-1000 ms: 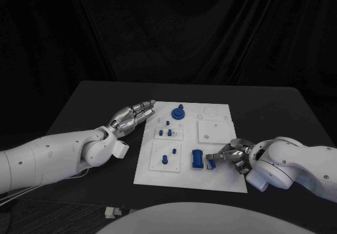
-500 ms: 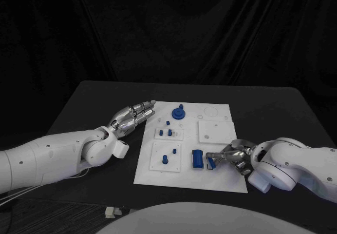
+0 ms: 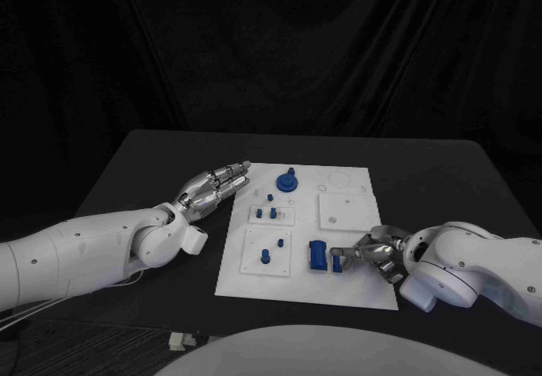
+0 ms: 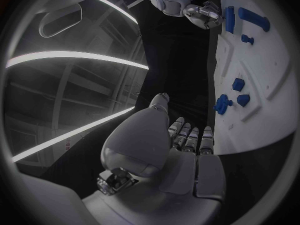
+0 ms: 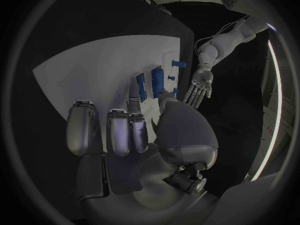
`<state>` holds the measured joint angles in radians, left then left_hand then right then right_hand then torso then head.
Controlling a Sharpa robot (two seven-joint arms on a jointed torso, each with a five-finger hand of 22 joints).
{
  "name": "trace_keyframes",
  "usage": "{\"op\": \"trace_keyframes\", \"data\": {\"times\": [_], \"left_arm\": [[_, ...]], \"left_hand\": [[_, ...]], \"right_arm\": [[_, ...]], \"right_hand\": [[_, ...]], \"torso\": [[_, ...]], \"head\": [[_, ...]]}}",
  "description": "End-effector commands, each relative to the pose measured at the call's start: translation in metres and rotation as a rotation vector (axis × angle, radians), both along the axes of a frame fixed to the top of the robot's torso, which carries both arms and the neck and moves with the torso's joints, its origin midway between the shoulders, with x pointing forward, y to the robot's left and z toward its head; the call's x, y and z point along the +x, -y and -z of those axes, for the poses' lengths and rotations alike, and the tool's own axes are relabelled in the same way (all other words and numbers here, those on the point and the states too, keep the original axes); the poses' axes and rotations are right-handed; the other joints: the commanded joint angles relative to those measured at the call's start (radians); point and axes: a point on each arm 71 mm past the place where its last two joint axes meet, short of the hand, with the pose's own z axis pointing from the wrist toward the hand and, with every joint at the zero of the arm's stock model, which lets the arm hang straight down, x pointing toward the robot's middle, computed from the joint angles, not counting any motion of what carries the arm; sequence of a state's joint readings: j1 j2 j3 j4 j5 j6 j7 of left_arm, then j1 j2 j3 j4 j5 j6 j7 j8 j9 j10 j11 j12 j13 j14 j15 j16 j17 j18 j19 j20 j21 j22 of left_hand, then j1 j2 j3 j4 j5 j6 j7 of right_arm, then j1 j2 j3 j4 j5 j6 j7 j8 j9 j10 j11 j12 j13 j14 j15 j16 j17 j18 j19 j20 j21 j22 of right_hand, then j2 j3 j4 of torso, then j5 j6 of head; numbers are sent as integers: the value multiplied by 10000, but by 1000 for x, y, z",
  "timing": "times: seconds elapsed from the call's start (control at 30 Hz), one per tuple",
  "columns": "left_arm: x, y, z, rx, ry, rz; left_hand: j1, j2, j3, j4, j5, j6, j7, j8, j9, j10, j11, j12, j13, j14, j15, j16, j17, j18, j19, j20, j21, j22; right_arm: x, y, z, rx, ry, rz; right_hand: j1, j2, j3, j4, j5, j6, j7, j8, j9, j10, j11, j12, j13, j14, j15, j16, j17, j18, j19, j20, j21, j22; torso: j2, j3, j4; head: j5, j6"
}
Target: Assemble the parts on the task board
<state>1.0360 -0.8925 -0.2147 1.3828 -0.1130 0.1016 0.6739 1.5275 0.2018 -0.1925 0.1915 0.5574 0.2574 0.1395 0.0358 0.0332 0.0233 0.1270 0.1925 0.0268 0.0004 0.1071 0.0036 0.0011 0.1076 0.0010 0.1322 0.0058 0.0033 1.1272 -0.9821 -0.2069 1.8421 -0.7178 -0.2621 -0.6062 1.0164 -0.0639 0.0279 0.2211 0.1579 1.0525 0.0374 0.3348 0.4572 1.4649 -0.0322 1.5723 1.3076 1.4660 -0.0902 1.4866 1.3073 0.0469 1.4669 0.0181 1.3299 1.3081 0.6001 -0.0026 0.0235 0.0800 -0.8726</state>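
You have a black table (image 3: 452, 176) in front of black curtains, with the white task board (image 3: 350, 286) lying flat at its middle. On the board, a blue block (image 3: 319, 255) sits in the near-right area, its long axis running from you toward the far edge. A round blue part (image 3: 287, 182) stands near the far edge, small blue pegs (image 3: 266, 212) sit mid-board, and two more pegs stand in the near-left recessed plate. Your left hand (image 3: 212, 186) hovers flat beside the board's left edge, fingers straight and together, holding nothing. Your right hand (image 3: 370, 252) hovers above the board's near-right, pinching a small blue piece (image 3: 340, 263).
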Motion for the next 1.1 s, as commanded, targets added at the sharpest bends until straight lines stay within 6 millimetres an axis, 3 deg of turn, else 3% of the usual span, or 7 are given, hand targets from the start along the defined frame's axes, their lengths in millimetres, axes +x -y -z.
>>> {"op": "trace_keyframes", "data": {"times": [0.03, 0.57, 0.77, 0.87, 0.93, 1.07, 1.1], "left_arm": [[-1, 2, -1, -177, 23, 73], [-4, -1, -4, -333, 253, -42], [-10, -6, -12, -426, 609, -361], [-13, -7, -19, -489, 900, -540], [-12, -6, -27, -549, 1200, -654], [-10, 1, -38, -646, 1662, -786], [-10, 3, -40, -678, 1761, -803]], "left_hand": [[92, 1, -2, -80, 66, 65, 279, 59, 13, -13, 83, 45, 12, -4, 58, -36, -11, -98, 21, 78, -31, 10], [86, 10, 8, -102, 77, 125, 266, 73, 21, -6, 76, 75, 16, -4, 65, -36, -11, -99, 33, 92, -21, 25], [-331, 59, -184, 322, -173, 387, 174, 147, 43, 50, -11, 209, 28, -4, 21, -36, -11, -7, 84, 131, 19, 77], [-514, 45, -313, 711, -413, 614, 142, 204, 60, 114, -46, 330, 39, -4, -37, -36, -11, 19, 98, 99, 31, 89], [-708, 82, -423, 1017, -673, 881, 64, 264, 80, 201, -132, 477, 55, -4, -140, -36, -11, 46, 109, 21, 42, 99], [-967, 95, -570, 1023, -993, 1173, -54, 322, 100, 318, -264, 619, 70, -4, -290, -36, -11, 78, 111, -97, 45, 98], [-1052, 100, -616, 1023, -1098, 1231, -103, 325, 101, 338, -318, 637, 72, -4, -354, -36, -11, 86, 98, -145, 35, 85]], "right_arm": [[-3, -1, 1, -30, -238, -78], [-3, 6, -17, 1040, 1422, 808], [9, 12, -48, 2371, 4087, 1239], [15, 16, -64, 3225, 5510, 1524], [21, 20, -76, 4050, 6622, 1787], [28, 24, -86, 5247, 7886, 1858], [30, 25, -87, 5557, 8068, 1816]], "right_hand": [[-41, -53, 14, 76, -51, 57, -43, 63, 18, 1059, -89, -15, 2632, 652, -100, -29, 401, 99, 100, -46, -19, 1877], [-202, -104, -92, 675, 5, -293, 1, 85, 116, 1059, -61, -15, 2632, 668, -91, -2, 449, 70, 156, -59, 97, 1914], [-1128, 540, -990, 705, 755, 19, -100, 299, 151, 1059, -170, -15, 2632, 588, -148, -173, 44, 100, 105, -109, 0, 1879], [-1593, 1076, -1588, 702, 470, 63, -135, 172, -44, 407, -80, -1343, 1182, -249, -103, -2155, -3244, 604, -996, -76, -2554, 998], [-1488, 1304, -2016, 706, 266, -148, 166, -116, -371, -2136, 167, -6842, -3898, -1857, 237, -6278, -8080, 1318, -3201, 226, -7615, -1181], [-1360, 1485, -2533, 755, 54, -579, 713, -551, -899, -3838, 951, -10110, -6372, -3173, 1030, -8996, -9284, 1237, -4216, 836, -9650, -2759], [-1192, 1322, -2660, 726, -119, -920, 1189, -797, -1161, -5301, 1456, -11409, -7185, -4537, 1655, -10301, -9910, 956, -5169, 1319, -10688, -3499]], "torso": [[0, -1, 0], [0, -1, -5], [4, -2, -9], [-7, 3, -3], [-15, 4, -2], [-58, 2, -21], [-72, 0, -27]], "head": [[22, 0], [31, 0], [-27, 0], [-85, 0], [-160, 0], [-176, 0], [-178, 0]]}}
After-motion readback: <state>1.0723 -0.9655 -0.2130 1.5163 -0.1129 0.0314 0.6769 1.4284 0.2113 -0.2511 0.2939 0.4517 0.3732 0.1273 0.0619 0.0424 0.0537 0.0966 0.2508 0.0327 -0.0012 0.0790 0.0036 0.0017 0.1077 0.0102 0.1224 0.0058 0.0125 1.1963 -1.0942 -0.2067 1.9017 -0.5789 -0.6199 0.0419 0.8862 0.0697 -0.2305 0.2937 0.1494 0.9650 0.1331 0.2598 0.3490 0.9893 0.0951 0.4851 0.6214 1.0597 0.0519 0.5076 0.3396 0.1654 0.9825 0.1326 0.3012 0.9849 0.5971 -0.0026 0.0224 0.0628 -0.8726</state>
